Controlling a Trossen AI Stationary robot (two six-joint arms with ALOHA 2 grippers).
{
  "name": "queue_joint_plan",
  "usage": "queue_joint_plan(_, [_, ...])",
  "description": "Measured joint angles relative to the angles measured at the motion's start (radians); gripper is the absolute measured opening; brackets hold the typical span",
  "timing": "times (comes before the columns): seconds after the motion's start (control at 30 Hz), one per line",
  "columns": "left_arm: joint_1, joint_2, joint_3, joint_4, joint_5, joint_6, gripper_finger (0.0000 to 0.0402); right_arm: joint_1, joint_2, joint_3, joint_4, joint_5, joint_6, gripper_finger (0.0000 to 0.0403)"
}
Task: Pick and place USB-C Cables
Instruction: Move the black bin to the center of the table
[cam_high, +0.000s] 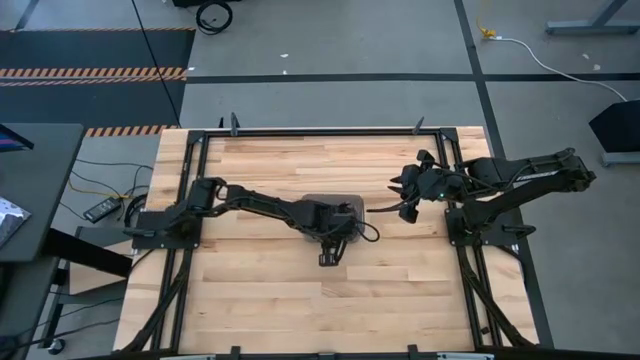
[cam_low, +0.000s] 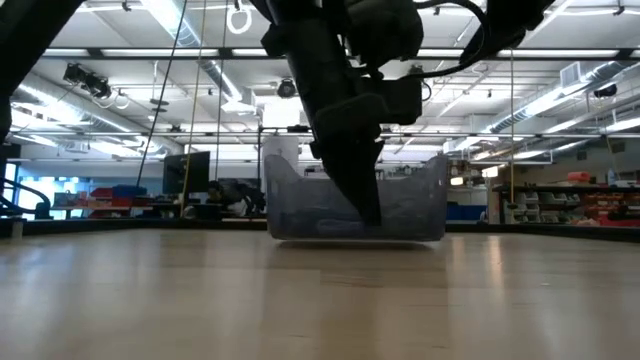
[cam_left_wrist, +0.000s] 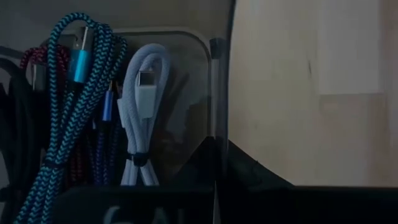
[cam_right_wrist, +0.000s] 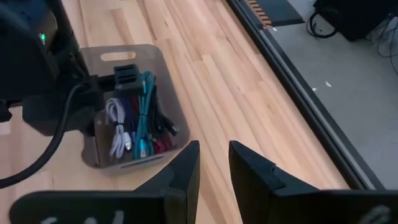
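Cables (cam_left_wrist: 74, 112) crowd the bin (cam_right_wrist: 106, 56), magenta one (cam_left_wrist: 34, 59) mostly hidden.

A grey concrete floor (cam_high: 330, 100) carries hazard-striped tape (cam_high: 90, 72). Beyond the butcher-block table (cam_high: 270, 300), long ceiling lights (cam_low: 560, 100) hang above stocked shelves (cam_low: 585, 205).

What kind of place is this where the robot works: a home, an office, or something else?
Probably a workshop or lab hall. The low view shows long ceiling lights and storage shelves far behind the wooden table. The high view shows hazard-striped floor tape on bare concrete.
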Motion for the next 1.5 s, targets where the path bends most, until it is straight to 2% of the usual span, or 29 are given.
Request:
queue_joint_plan(0.57, [0.0, 0.0, 0.001, -0.008, -0.001, 0.006, 0.001, 0.0, 0.0, 0.0, -0.017, -0.011, 0.004, 0.0091])
queue_joint_plan(1.03, [0.001, 0.0, 0.001, -0.012, 0.003, -0.04, 0.008, 0.0, 0.0, 0.0, -0.017, -0.032, 0.004, 0.0091])
queue_joint_plan(1.4, [0.002, -0.01, 0.004, -0.013, 0.002, -0.047, 0.0089, 0.0, 0.0, 0.0, -0.017, -0.032, 0.004, 0.0091])
queue_joint_plan(1.5, [0.006, -0.01, 0.017, -0.009, -0.037, -0.058, 0.0089, 0.0, 0.0, 0.0, -0.017, -0.032, 0.004, 0.0091])
